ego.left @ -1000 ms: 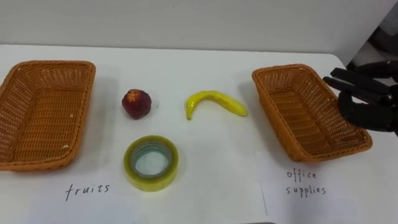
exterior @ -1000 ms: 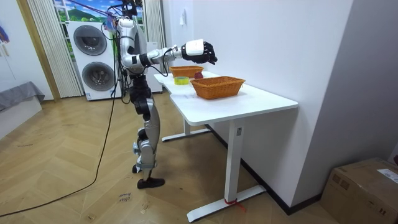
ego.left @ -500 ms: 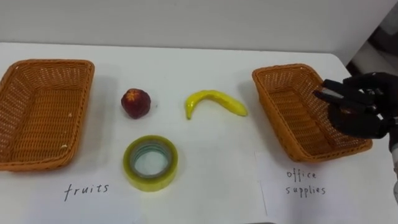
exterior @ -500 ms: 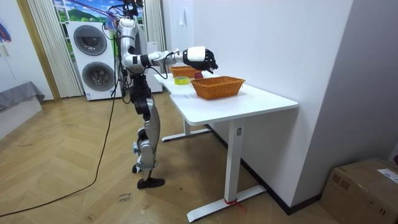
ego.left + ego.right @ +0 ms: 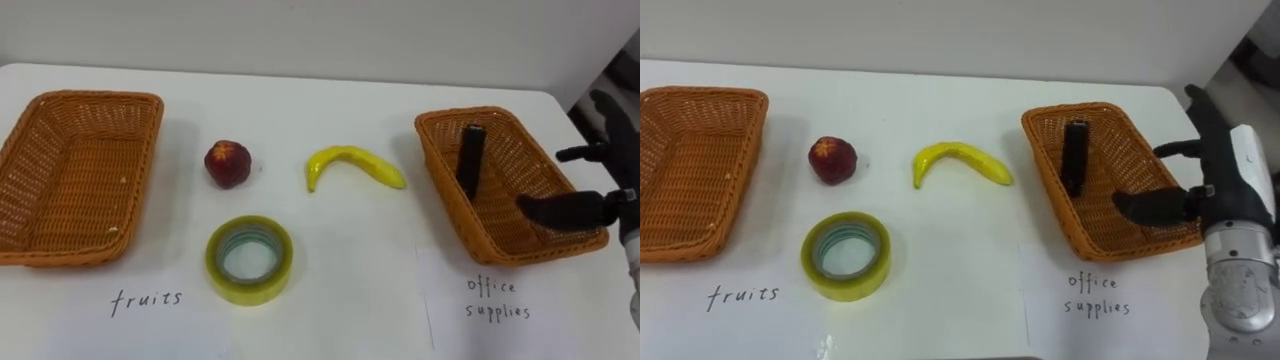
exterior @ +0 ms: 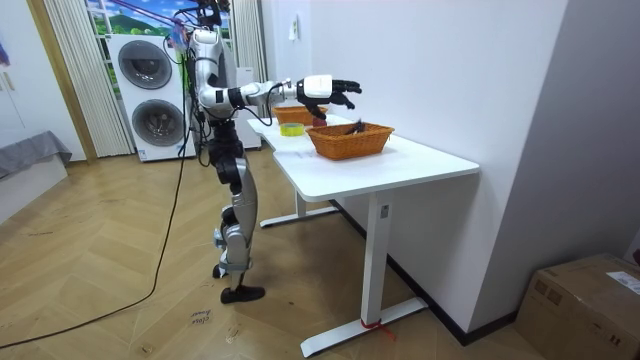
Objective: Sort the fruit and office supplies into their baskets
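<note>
**Open right hand at the right basket, dark item inside**

Stood upright at the edge of a white table [image 5: 300, 110], right arm reaching out over it, as seen from the room. Found two woven baskets on that table. Placed the left basket [image 5: 60, 180] well to the left of the banana [image 5: 355, 163], with nothing in it. Placed the right basket [image 5: 510, 160] just right of the banana, near it but apart. Held the right hand [image 5: 1230, 180] farther right of the banana, at the right basket's outer rim, fingers straight and spread, thumb stretched over the basket's near right corner, gripping nothing. Noted a yellow tape roll [image 5: 250, 290] lying flat, left of the banana and nearer the robot. Saw the banana itself curved, both ends pointing toward the robot. Spotted a dark oblong item [image 5: 468, 162] right of the banana, inside the right basket, by its left wall. Marked a red fruit [image 5: 228, 164] left of the banana, apart from it, between it and the left basket.
</note>
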### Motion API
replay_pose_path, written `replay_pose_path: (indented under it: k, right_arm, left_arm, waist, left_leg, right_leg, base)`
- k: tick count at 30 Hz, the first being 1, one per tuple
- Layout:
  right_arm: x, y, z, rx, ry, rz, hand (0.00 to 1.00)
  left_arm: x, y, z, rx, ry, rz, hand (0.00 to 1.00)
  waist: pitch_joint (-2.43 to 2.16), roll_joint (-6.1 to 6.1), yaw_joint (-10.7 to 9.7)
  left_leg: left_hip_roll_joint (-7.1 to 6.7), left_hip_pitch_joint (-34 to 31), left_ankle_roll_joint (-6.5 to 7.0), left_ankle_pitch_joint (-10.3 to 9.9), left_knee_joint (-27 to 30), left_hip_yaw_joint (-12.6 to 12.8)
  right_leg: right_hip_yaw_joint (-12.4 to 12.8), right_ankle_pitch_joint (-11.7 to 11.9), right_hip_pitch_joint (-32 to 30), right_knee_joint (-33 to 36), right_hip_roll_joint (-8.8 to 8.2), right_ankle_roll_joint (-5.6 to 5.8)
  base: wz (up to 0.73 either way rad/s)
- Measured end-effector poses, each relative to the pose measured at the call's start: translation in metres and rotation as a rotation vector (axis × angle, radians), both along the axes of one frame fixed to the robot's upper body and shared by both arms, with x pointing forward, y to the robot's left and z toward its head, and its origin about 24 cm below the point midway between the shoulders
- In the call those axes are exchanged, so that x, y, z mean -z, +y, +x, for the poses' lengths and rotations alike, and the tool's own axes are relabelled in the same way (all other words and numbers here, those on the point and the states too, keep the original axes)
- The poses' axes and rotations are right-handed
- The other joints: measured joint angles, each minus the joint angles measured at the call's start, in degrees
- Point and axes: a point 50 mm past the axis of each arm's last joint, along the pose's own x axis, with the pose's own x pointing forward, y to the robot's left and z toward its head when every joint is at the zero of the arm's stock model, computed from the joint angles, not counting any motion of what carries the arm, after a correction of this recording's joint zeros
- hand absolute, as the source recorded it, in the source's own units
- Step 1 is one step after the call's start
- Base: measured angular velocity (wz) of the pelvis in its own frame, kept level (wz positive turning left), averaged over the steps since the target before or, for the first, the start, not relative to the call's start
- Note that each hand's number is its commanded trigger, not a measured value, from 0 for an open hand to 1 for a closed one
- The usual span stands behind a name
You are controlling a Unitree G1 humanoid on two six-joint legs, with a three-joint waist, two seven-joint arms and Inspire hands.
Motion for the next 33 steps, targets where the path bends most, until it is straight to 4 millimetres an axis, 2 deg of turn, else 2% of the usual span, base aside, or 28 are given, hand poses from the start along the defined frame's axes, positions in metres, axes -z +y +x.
replay_pose_path:
  k: [33]
  right_arm:
    - [0.0009, 0.0004, 0.0, -0.014, 0.055, -0.096, 0.0]
  left_arm:
    - [0.0, -0.0001, 0.001, 0.002, -0.004, -0.005, 0.0]
  waist:
    - [-0.1, 0.23, -0.04]
  left_leg:
    - [0.0, 0.12, 0.0, 0.0, 0.04, 0.05]
  right_leg:
    - [0.08, 0.0, 0.19, -0.07, 0.0, 0.0]
  base:
    - [0.0]
